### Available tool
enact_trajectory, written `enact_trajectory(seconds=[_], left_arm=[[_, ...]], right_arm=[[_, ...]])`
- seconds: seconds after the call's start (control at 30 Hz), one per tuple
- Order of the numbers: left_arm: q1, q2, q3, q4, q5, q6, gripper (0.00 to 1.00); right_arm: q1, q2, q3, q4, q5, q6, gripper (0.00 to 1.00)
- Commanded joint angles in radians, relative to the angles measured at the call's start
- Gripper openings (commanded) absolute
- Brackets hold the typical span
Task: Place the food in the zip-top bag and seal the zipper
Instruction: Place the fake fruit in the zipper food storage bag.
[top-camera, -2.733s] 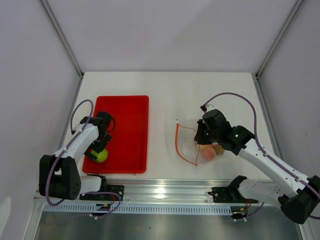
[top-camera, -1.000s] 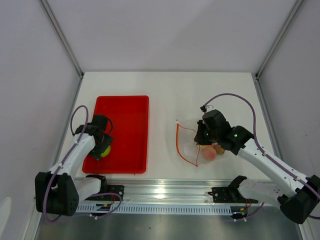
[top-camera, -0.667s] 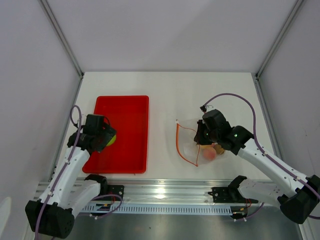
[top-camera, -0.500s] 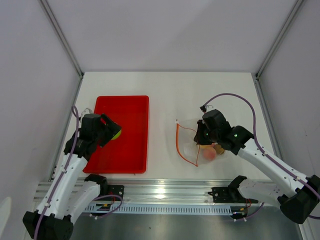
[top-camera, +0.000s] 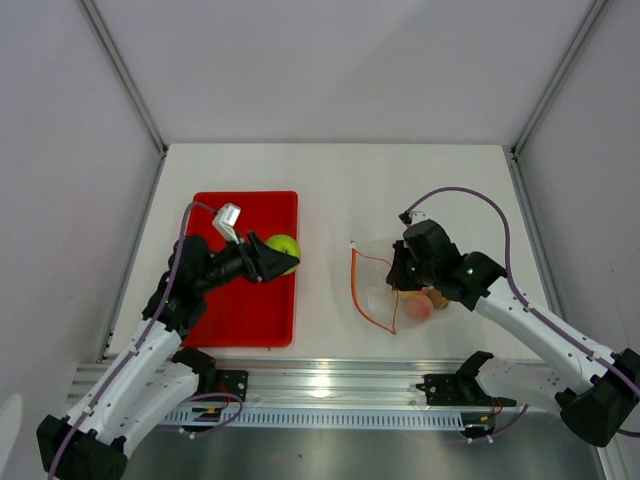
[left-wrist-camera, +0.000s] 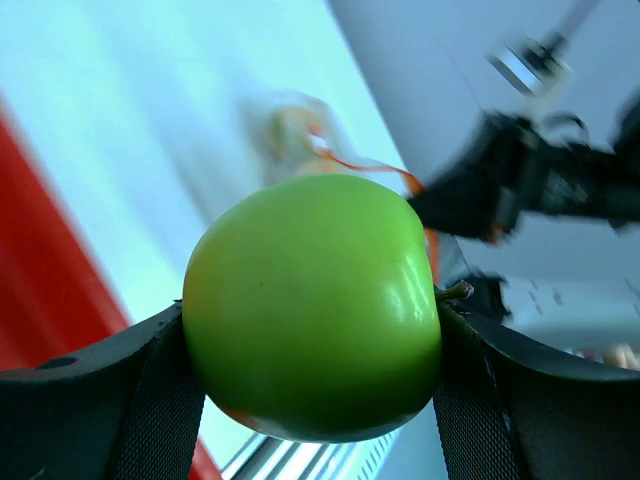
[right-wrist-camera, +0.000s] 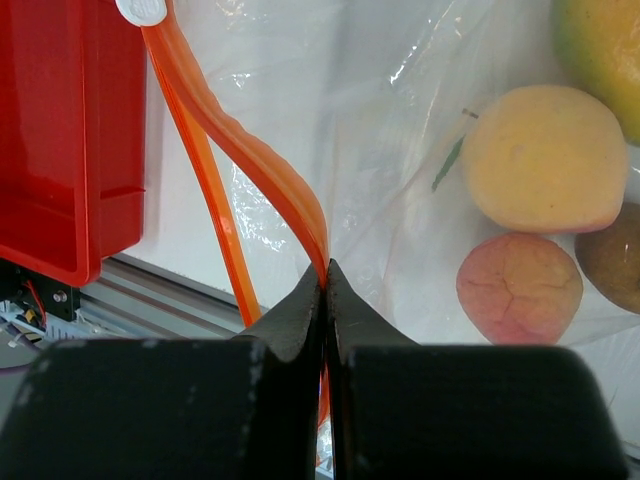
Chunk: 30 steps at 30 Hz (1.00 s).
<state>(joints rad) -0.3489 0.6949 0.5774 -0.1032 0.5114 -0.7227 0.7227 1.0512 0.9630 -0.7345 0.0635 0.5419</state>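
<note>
The green apple (left-wrist-camera: 312, 308) sits clamped between the two fingers of the left gripper (top-camera: 284, 260), held above the right edge of the red tray (top-camera: 250, 312). To its right, apart from the tray, the zip-top bag (top-camera: 378, 272) lies on the white table (top-camera: 330, 180) with its mouth gaping toward the tray. The right gripper (right-wrist-camera: 325, 285) pinches the orange-red zipper (right-wrist-camera: 250, 150) with its fingers pressed together. Inside the bag lie a yellow-orange fruit (right-wrist-camera: 545, 160), a peach-pink fruit (right-wrist-camera: 518, 288) and a small brown fruit (right-wrist-camera: 612, 258).

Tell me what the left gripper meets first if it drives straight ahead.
Probably the mouth of the zip-top bag, whose zipper the right gripper pinches; the held green apple would touch first. Height unclear.
</note>
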Motion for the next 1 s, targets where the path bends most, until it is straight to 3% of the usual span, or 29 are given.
enact_trajectory(seconds=[0.0, 0.53, 0.97], left_arm=[[-0.099, 0.041, 0.018, 0.192, 0.099, 0.058, 0.01], [-0.455, 0.403, 0.124, 0.369, 0.079, 0.022, 0.0], [-0.532, 0.65, 0.229, 0.324, -0.011, -0.023, 0.01]], right_arm=[[0.009, 0.004, 0.011, 0.026, 0.004, 0.009, 0.0], [0.015, 0.012, 0.034, 0.014, 0.015, 0.006, 0.0], [0.017, -0.014, 0.046, -0.013, 0.03, 0.009, 0.0]])
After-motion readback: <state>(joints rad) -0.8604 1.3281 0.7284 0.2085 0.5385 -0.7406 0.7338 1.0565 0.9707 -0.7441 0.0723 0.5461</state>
